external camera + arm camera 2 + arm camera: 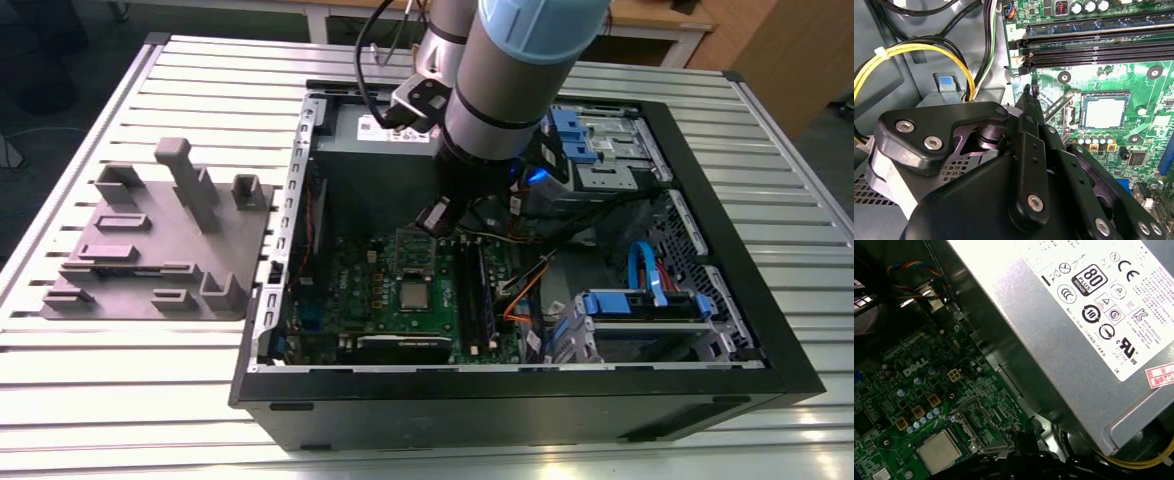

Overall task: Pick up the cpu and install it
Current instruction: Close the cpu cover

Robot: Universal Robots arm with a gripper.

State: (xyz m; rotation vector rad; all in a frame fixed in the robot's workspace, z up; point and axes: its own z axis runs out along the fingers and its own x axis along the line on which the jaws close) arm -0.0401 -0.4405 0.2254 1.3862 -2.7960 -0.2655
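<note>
The cpu (415, 294) lies flat in its socket on the green motherboard (360, 290), silvery top up; both wrist views show it too (1105, 112) (940, 451). The shiny socket frame (1064, 107) stands hinged open beside it. My gripper (441, 215) hangs inside the computer case, above the board and a little toward the power supply from the cpu. In the second wrist view its black fingers (1030, 100) meet in one narrow tip, shut with nothing between them.
A grey moulded tray (147, 250) sits on the slatted table at the exterior view's left. The grey power supply (1079, 315) with a white label is close to the wrist. Yellow and black cables (919, 50), memory slots (1094, 47) and blue drive brackets (641, 300) crowd the case.
</note>
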